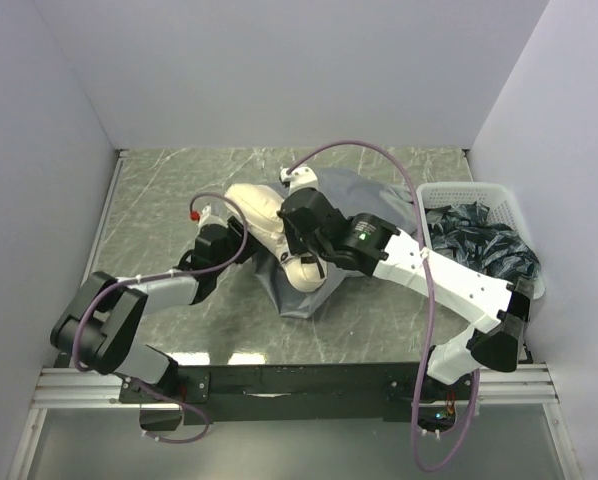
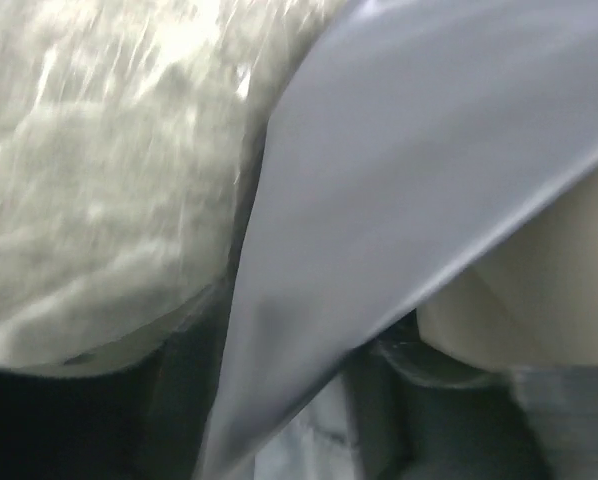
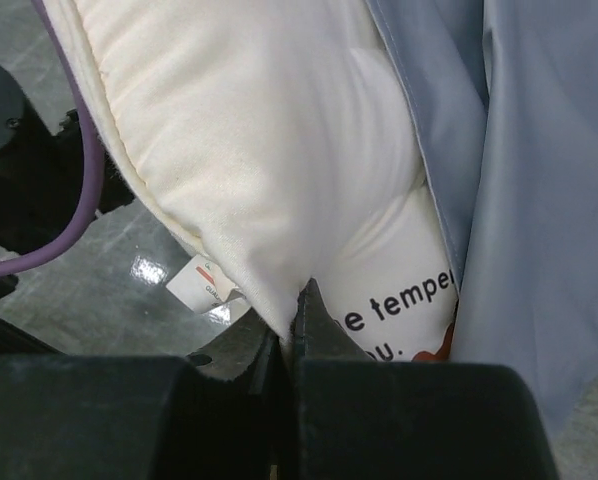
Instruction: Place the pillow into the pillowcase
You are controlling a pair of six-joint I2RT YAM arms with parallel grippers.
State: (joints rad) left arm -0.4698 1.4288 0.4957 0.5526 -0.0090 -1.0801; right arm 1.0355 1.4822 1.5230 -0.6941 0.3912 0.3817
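The cream pillow (image 1: 262,208) lies mid-table, partly over the grey pillowcase (image 1: 351,190). My right gripper (image 1: 293,248) is shut on a pinch of the pillow (image 3: 269,150) near its lettered end, the jaws pressed together at the seam (image 3: 297,300). Grey pillowcase (image 3: 524,200) hangs along the pillow's right side. My left gripper (image 1: 222,243) sits at the pillow's left. In the left wrist view its jaws (image 2: 279,410) stand apart with a fold of pillowcase (image 2: 379,180) running down between them. A bit of pillow (image 2: 559,290) shows under that fold.
A white slatted basket (image 1: 469,193) of dark crumpled fabric stands at the right wall. White walls close in the marble table (image 1: 169,190) on three sides. A small white tag (image 3: 205,284) hangs off the pillow near the right jaws.
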